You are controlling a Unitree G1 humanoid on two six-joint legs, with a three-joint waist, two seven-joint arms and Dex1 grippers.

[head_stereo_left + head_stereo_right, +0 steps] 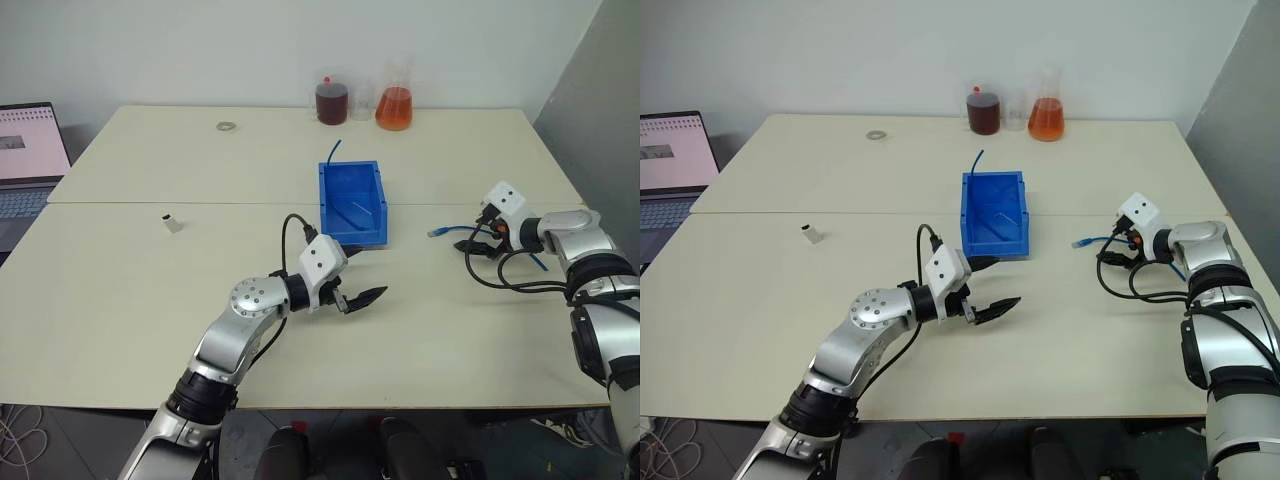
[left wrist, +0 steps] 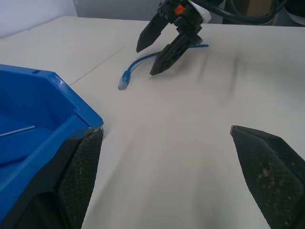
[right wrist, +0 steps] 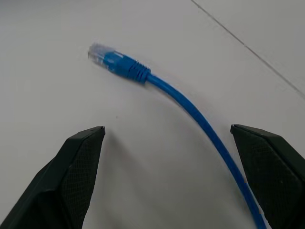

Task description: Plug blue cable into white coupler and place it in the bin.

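Left gripper (image 1: 362,297) sits nearest, fingers spread wide and empty, low over the surface (image 1: 150,300) just in front of the bin (image 1: 352,203). Right gripper (image 1: 484,243) is further out on the right, fingers also spread, nothing held, aimed down at the blue cable (image 3: 190,109), whose clear plug (image 3: 98,53) lies flat on the surface just ahead of its fingertips. White coupler (image 1: 172,223) stands alone far over on the left side, well apart from both arms.

Step in hand looks like picking up the cable. Best bet: lower the right fingers either side of the boot just behind the plug, keep the plug tip sticking out free for insertion, close gently. Left arm probably needs to swing back left for the coupler.
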